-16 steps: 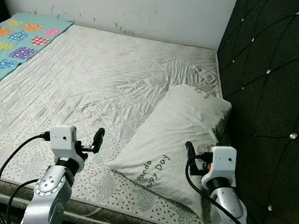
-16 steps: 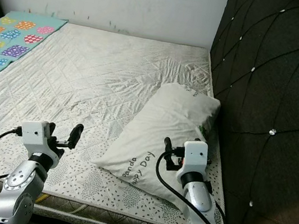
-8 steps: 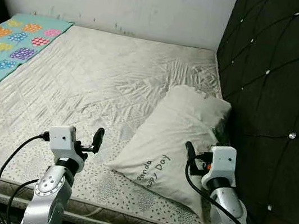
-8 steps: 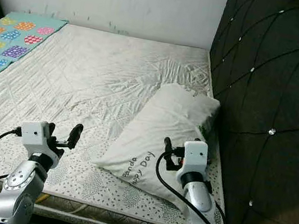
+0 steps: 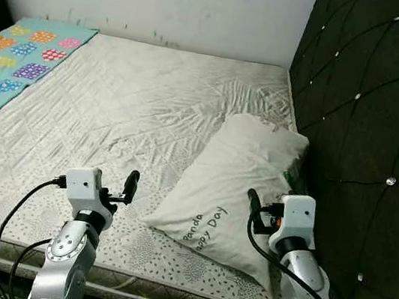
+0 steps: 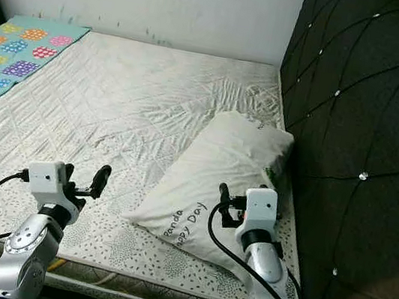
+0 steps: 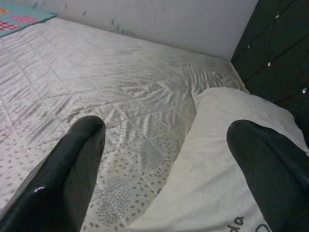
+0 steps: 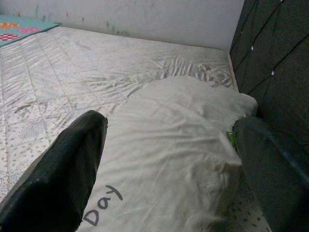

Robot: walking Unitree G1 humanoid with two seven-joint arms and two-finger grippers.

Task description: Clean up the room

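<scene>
Both grippers, left and right, hover wide open, empty, the left above bare mattress, the right above the white pillow lying on the mattress.

The patterned blanket runs off the picture's left edge. The pillow hides part of its own lettering in a fold, and a small green thing beside it is too small to tell
</scene>
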